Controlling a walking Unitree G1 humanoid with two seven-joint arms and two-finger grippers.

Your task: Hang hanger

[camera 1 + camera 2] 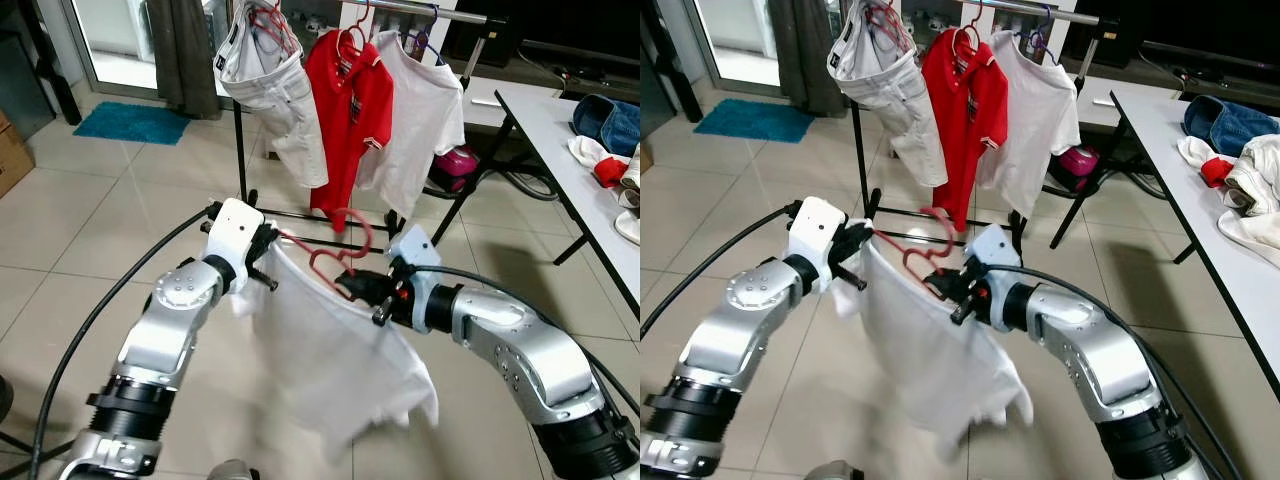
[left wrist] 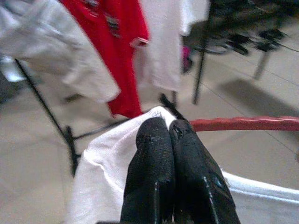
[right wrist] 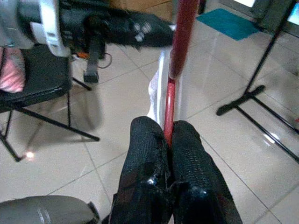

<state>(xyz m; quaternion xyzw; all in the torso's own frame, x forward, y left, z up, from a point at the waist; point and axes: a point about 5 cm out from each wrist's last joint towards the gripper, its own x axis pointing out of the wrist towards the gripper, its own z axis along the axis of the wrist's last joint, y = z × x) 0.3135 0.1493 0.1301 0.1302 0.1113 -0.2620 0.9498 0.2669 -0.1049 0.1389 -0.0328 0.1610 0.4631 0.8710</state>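
A red hanger point(image 1: 338, 252) carries a white T-shirt point(image 1: 335, 365) and hangs in the air between my two arms, in front of the clothes rack point(image 1: 400, 8). My left gripper point(image 1: 270, 245) is shut on the shirt's shoulder at one end of the hanger; in the left wrist view its fingers point(image 2: 159, 154) pinch white cloth beside the red hanger arm point(image 2: 243, 123). My right gripper point(image 1: 352, 284) is shut on the red hanger near its hook. The right wrist view has the red bar point(image 3: 180, 42) clamped between the fingers point(image 3: 145, 154).
On the rack hang white shorts point(image 1: 275, 90), a red polo point(image 1: 350, 120) and a white shirt point(image 1: 420, 115), each on a hanger. A white table point(image 1: 560, 140) with piled clothes stands at the right. A teal mat point(image 1: 130, 122) lies at the far left. The rack's black base point(image 1: 300, 215) is on the tiles.
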